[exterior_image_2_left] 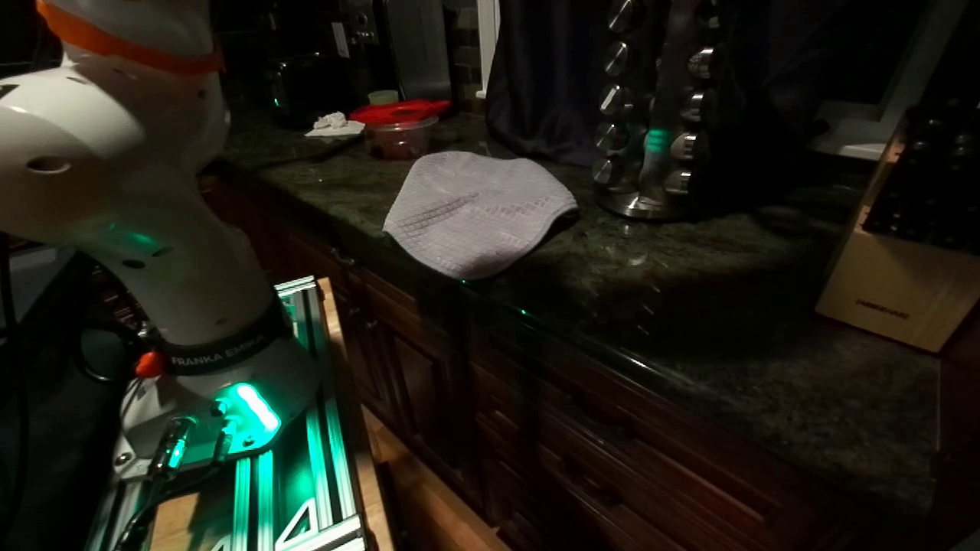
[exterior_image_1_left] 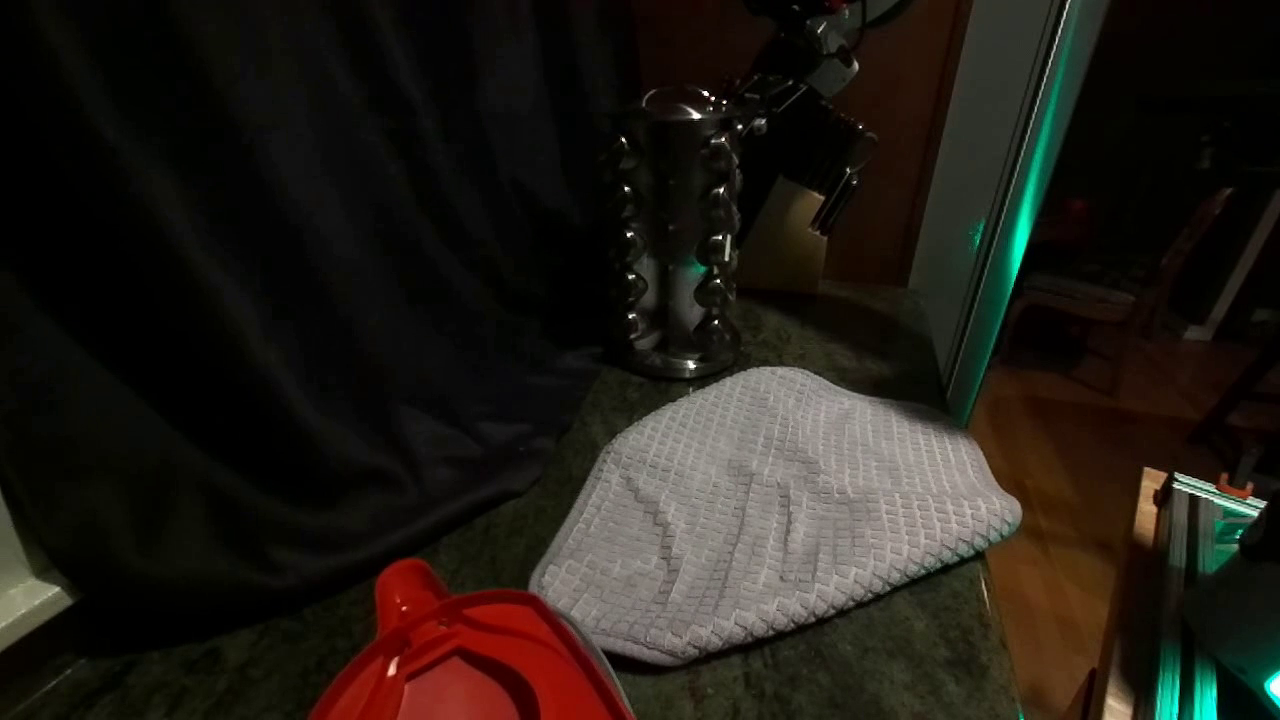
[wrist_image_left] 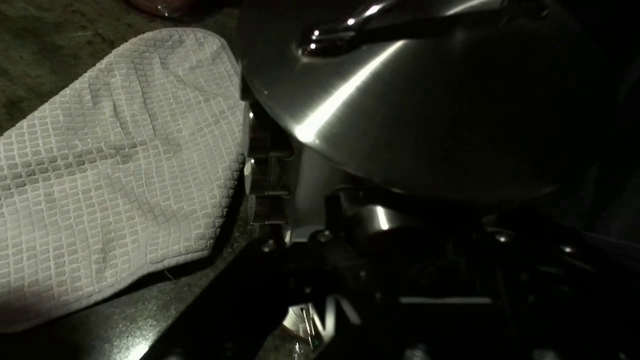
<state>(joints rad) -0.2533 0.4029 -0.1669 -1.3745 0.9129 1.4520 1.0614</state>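
A chrome spice rack (exterior_image_1_left: 680,225) stands upright on the dark counter, several silver-lidded jars (exterior_image_2_left: 616,99) stacked down its sides. In the wrist view its round shiny top (wrist_image_left: 420,120) fills the upper right, with a handle (wrist_image_left: 345,42) on it. Just below that top, my gripper (wrist_image_left: 415,217) has a silver-lidded spice jar (wrist_image_left: 382,218) between its fingers. The left finger (wrist_image_left: 333,207) lies against the jar's edge; the right side is lost in darkness. Whether the jar sits in its slot cannot be made out. An exterior view shows the gripper (exterior_image_1_left: 755,118) beside the rack's upper end.
A pale textured cloth (exterior_image_1_left: 780,510) lies rumpled before the rack. Near it is a clear tub (exterior_image_2_left: 398,141) with a red lid (exterior_image_2_left: 402,112). A wooden knife block (exterior_image_2_left: 880,295) stands farther along the counter, and a dark curtain (exterior_image_1_left: 300,300) hangs behind.
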